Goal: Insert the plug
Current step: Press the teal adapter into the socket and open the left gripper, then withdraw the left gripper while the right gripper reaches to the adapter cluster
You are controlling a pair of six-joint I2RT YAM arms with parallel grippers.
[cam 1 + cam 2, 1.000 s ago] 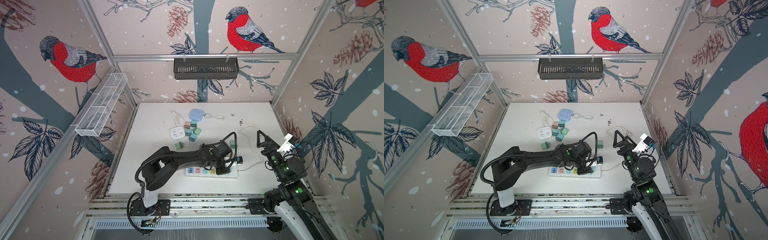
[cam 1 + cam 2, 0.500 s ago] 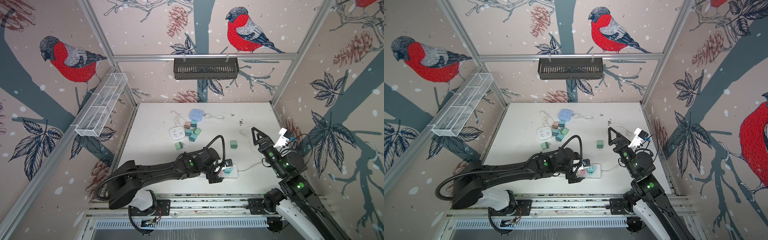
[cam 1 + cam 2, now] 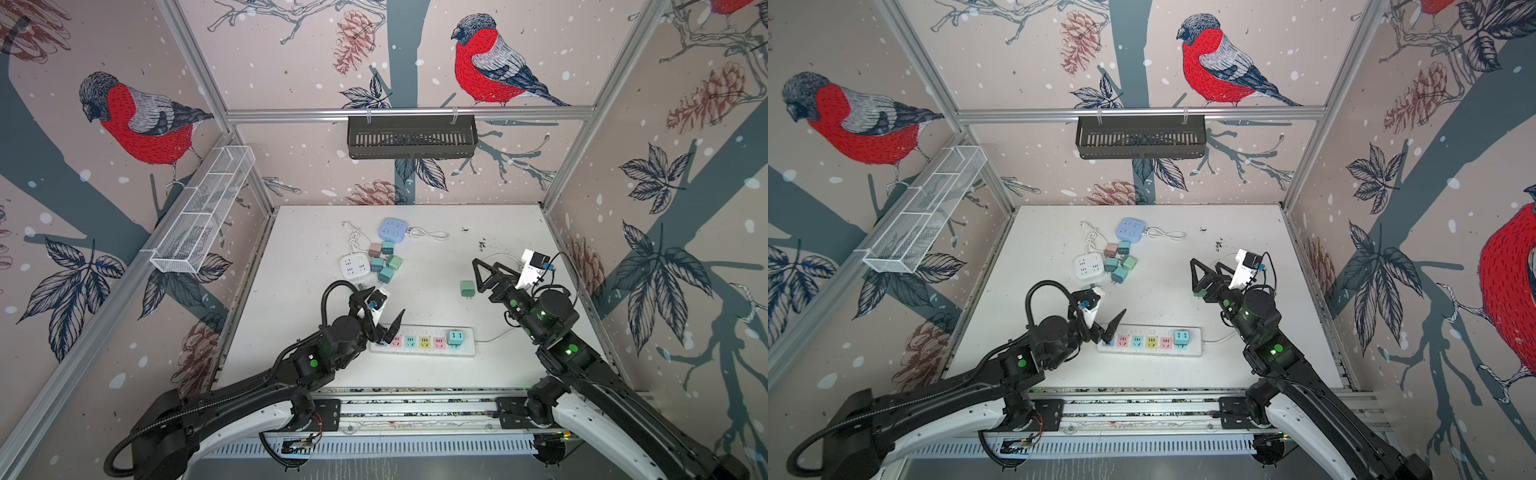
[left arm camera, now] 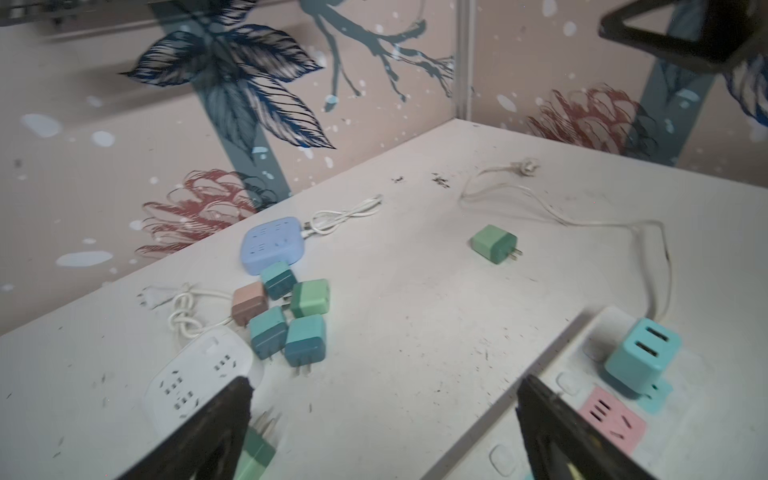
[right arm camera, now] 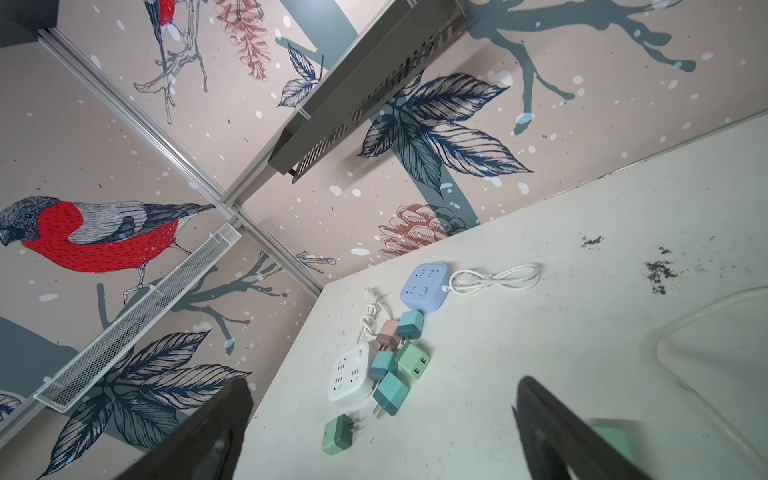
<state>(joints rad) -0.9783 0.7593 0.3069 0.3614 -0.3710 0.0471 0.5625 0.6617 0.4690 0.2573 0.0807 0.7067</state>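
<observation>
The white plastic power strip (a row of coloured sockets) carries a boxy teal plug seated at its cord end. The left hand, spread wide and empty, hovers over its other end. Beyond the strip, the right hand gapes beside a green plug.

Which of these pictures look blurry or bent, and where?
In both top views: sharp, though the wide lens splays the corner posts. Left wrist view: wall smeared, left gripper fingers soft. Right wrist view: right gripper fingers and the green plug beside one are out of focus.
</observation>
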